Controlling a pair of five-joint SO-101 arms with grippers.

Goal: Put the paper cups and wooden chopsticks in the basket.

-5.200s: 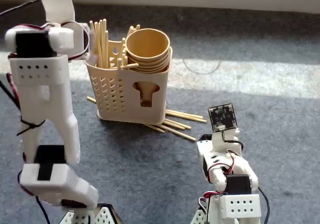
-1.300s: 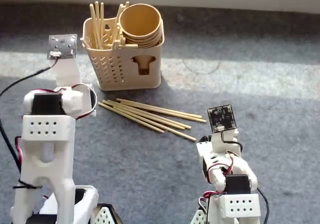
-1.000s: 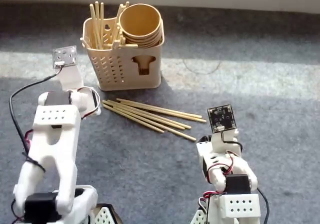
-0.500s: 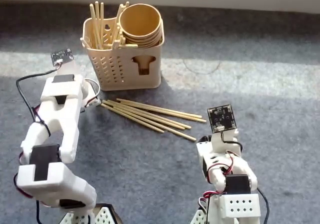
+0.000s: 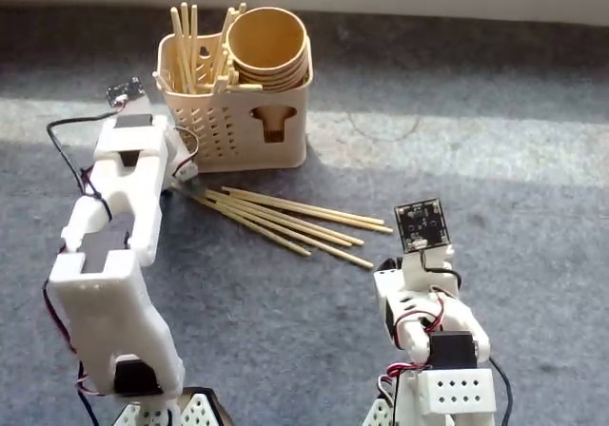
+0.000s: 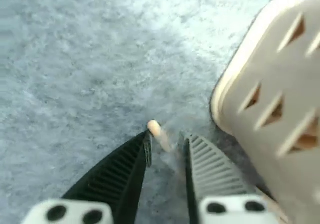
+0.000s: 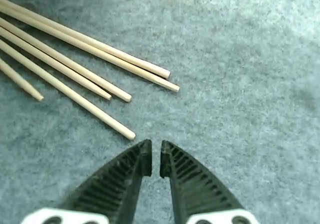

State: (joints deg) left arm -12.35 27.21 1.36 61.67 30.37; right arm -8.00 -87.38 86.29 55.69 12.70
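Observation:
The cream basket [image 5: 238, 126] stands at the back with stacked paper cups [image 5: 268, 46] and several upright wooden chopsticks [image 5: 186, 50] inside. Several loose chopsticks [image 5: 285, 219] lie fanned on the carpet in front of it. My left arm [image 5: 128, 188] stretches to their left ends, by the basket's front-left corner. In the left wrist view my left gripper [image 6: 167, 144] is open, low over the carpet, with one chopstick tip [image 6: 156, 130] between its fingers and the basket's corner [image 6: 270, 84] close beside. My right gripper [image 7: 155, 160] is slightly open and holds nothing, just short of the loose chopsticks' other ends [image 7: 90, 69].
Grey carpet [image 5: 495, 207] covers the whole floor, with a sunlit band running behind the loose chopsticks. My right arm [image 5: 428, 302] sits folded at the front right. A thin wire loop [image 5: 381, 131] lies right of the basket.
The basket went from over the loose chopsticks to the back. My left arm then swung down to the chopsticks' left ends. The right arm stayed still.

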